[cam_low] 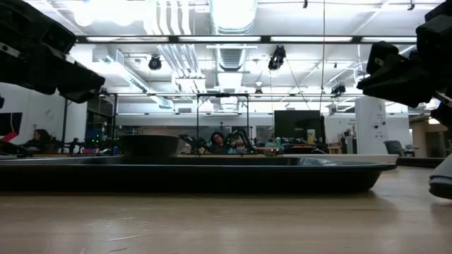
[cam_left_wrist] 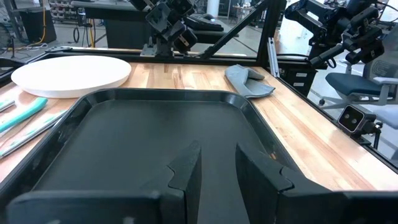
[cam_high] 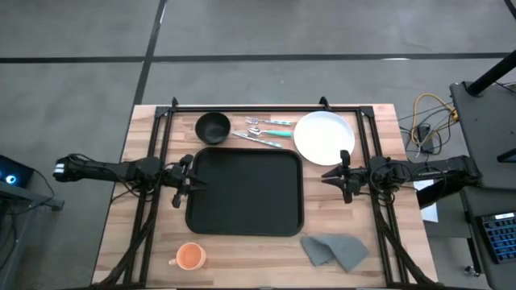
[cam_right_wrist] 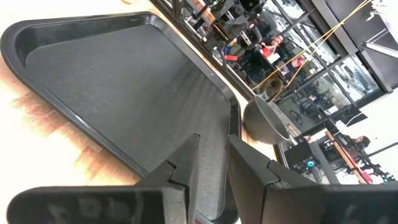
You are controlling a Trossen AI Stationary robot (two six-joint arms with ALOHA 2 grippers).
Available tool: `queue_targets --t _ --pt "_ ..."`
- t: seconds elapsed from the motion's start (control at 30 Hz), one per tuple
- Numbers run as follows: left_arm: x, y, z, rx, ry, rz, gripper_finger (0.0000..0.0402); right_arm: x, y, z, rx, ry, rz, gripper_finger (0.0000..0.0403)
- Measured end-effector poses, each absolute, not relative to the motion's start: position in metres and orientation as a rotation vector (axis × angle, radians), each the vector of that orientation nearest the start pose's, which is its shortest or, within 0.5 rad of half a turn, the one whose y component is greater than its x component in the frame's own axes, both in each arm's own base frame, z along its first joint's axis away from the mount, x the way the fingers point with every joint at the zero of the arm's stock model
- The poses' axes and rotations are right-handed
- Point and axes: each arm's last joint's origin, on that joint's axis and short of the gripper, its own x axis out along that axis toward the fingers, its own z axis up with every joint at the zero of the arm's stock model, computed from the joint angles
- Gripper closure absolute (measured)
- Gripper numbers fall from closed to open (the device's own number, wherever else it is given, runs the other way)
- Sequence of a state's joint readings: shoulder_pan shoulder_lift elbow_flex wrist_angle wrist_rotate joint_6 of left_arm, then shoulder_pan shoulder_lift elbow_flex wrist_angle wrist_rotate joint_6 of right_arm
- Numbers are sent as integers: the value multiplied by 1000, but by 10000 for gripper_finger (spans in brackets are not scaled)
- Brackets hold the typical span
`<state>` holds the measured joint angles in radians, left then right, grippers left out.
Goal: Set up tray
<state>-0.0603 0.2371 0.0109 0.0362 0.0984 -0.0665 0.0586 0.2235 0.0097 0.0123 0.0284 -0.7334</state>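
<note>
The tray [cam_high: 244, 193] lies flat at the middle of the wooden table [cam_high: 113, 234], between the two grippers. The left gripper [cam_high: 193, 182] stands at the tray's left edge, its fingers [cam_left_wrist: 186, 177] pointing across the tray floor with a narrow gap between them and nothing in that gap; whether the tips touch the rim cannot be settled from above. The right gripper [cam_high: 332, 176] stands just off the tray's right edge, its fingers [cam_right_wrist: 183, 165] likewise slightly parted and holding nothing, with the tray spread ahead of them. Past the right fingers and beyond the tray's far corner sits the black bowl [cam_right_wrist: 266, 121], in full view. The white plate [cam_high: 324, 137] lies close behind the right gripper, at the table's far side. Between bowl and plate lies cutlery with teal handles [cam_high: 268, 130]: a fork, a spoon and a knife. A grey cloth [cam_high: 334, 250] lies crumpled near the table's front, on the right gripper's side, and an orange cup [cam_high: 190, 257] on the left gripper's side. In the low view the tray hides the plate and cutlery, and only the bowl's upper part clears it.
</note>
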Motion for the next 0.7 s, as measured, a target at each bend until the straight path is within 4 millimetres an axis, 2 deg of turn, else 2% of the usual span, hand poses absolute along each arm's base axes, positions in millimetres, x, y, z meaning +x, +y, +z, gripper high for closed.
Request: queue_targets --t 0.7 --pt "111 -10 155 -91 153 -152 322 109 6 149 -740 181 102 335"
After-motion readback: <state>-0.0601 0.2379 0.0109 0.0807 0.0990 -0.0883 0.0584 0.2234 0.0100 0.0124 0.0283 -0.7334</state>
